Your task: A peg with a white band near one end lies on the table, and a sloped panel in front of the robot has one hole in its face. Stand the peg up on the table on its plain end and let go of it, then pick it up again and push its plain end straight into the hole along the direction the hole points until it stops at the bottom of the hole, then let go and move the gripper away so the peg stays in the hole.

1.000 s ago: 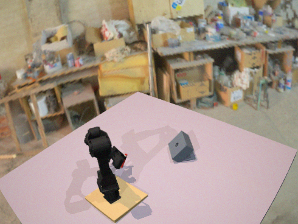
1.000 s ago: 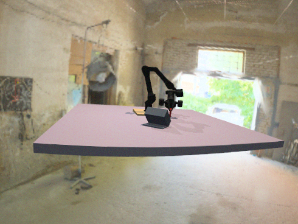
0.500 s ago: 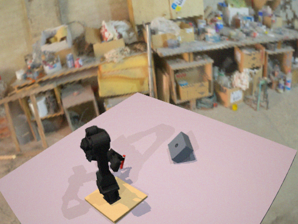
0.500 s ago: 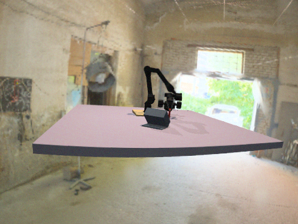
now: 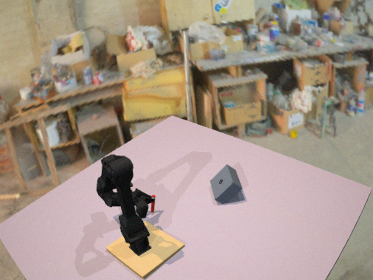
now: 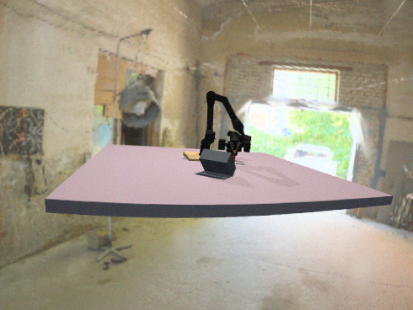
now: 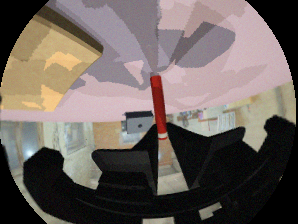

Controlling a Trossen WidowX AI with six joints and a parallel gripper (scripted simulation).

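The red peg (image 5: 152, 205) (image 6: 234, 156) (image 7: 158, 102) stands about upright, with its plain end down and its white-banded end up. My gripper (image 5: 153, 198) (image 7: 161, 125) is shut on the peg close to the white band, with the fingers coming in from the side. The plain end is at or just above the table (image 5: 289, 213); I cannot tell if it touches. The grey sloped panel (image 5: 231, 186) (image 6: 216, 162) (image 7: 132, 124) stands apart from the peg, farther out from the arm's base. Its one hole (image 5: 221, 182) (image 7: 140, 126) shows dark in the face and is empty.
The arm's base sits on a wooden board (image 5: 143, 271) (image 6: 190, 157) (image 7: 30, 60), close to the peg. In the exterior view the panel stands in front of the arm and partly overlaps the view of the peg. The arm's shadow falls across the table.
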